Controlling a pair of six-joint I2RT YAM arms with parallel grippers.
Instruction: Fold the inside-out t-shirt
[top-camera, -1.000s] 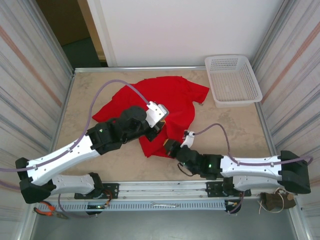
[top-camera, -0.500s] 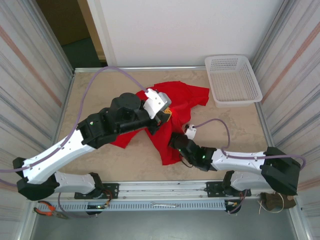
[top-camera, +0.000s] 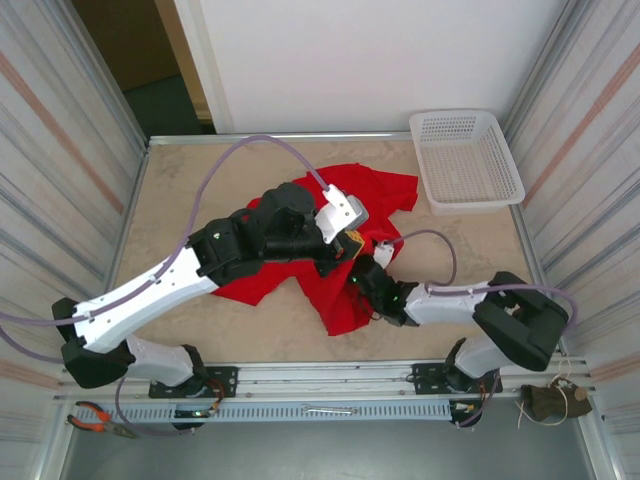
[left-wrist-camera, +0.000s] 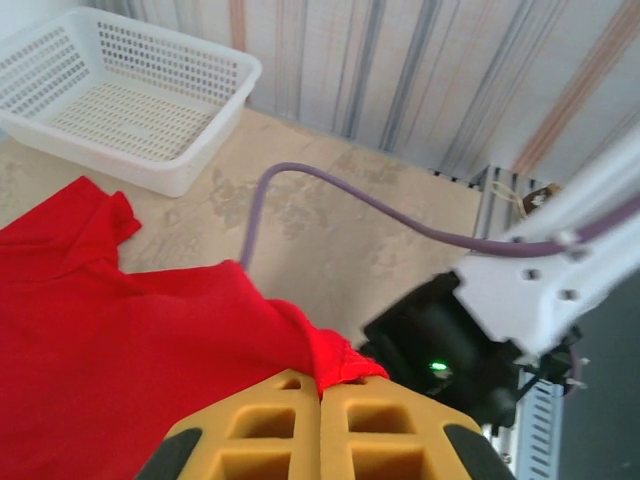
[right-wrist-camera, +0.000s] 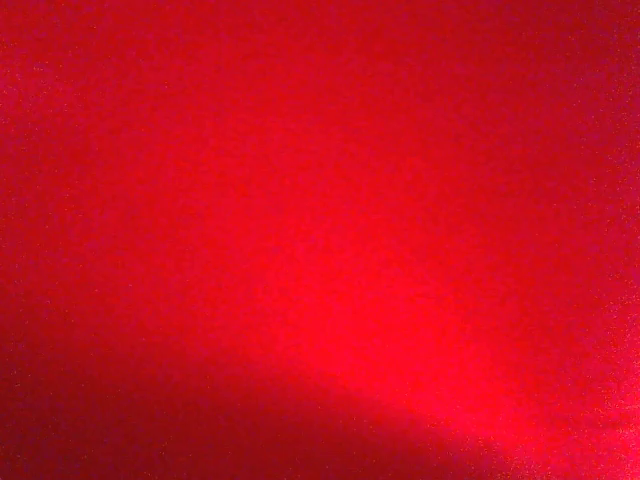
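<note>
Nearest you, the right pincer (top-camera: 364, 272) is closed and buried in the t-shirt (top-camera: 385, 192), with red cloth pressed flat against its lens. It looks to have a fold in its grip. Just beyond it, almost touching, the left pincer (left-wrist-camera: 320, 388) has its yellow fingers together on a small bunched edge of the cloth. The shirt lies crumpled in the middle of the bench (top-camera: 170, 170), one sleeve reaching toward the white basket (top-camera: 465, 165) in the far right corner.

Watch the crowding: your two wrists sit so close that they could knock together. The left hold is a thin pinch, so a hard pull apart may slip it free. The right arm's purple cable (top-camera: 430, 237) loops just beside the cloth and could snag.

A second ago the shirt was spread wider, though already partly lifted. Since then the left pincer has swung right to meet the other, the right arm has doubled back on itself, and the cloth has bunched more between them.
</note>
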